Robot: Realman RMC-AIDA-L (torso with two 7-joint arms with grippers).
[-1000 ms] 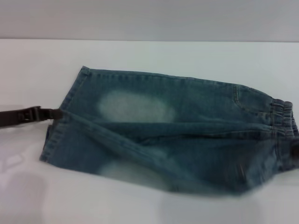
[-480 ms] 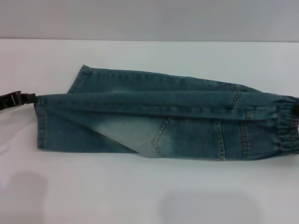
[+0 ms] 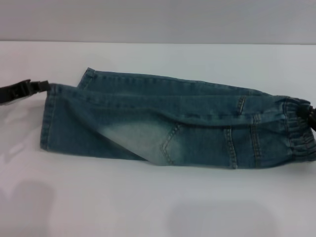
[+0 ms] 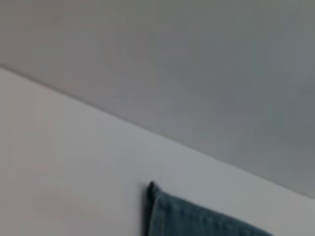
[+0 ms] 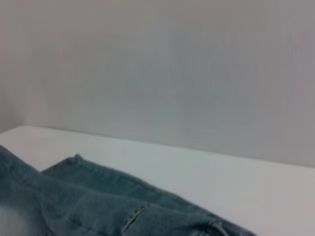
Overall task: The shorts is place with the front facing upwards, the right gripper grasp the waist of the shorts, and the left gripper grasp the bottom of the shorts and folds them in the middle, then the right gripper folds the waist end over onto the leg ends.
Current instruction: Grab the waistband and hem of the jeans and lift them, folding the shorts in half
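Head view: long blue denim shorts [image 3: 168, 126] with a pale faded patch lay on the white counter [image 3: 158, 207], partly doubled lengthwise, long axis running left to right. Flat hemmed leg ends [image 3: 49, 118] pointed to the robot's left; the puckered elastic waist [image 3: 298, 131] pointed to its right.

The black left tool [image 3: 47, 86] sat at the far corner of the leg hems, pinching the cloth; fingers clamped. Only a dark sliver of the right tool [image 3: 312, 118] showed at the frame edge, right against the waistband; cannot tell its state, most of it was cut off.

Judgement: the lengthwise fold was still under way, the waist-over-legs fold not yet begun. That move turns on the waist lying at the right arm's end and the leg ends well apart at the opposite end, so the right tool would have to carry the waist along the long axis towards the left.

Wrist views showed only denim edges, counter and wall, no fingers.
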